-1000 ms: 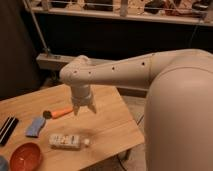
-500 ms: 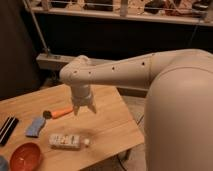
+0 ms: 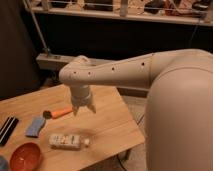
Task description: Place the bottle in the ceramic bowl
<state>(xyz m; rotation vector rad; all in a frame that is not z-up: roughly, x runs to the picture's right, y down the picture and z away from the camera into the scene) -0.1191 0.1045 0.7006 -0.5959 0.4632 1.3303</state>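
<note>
A small clear bottle with a white label lies on its side near the front of the wooden table. To its left, at the table's front corner, sits the orange-red ceramic bowl, with nothing in it. My gripper hangs above the table, behind and slightly right of the bottle, fingers pointing down and open, holding nothing. A gap separates it from the bottle.
An orange carrot-shaped thing lies just left of the gripper. A blue sponge and a dark striped object rest farther left. My large white arm fills the right side. A railing and dark wall stand behind.
</note>
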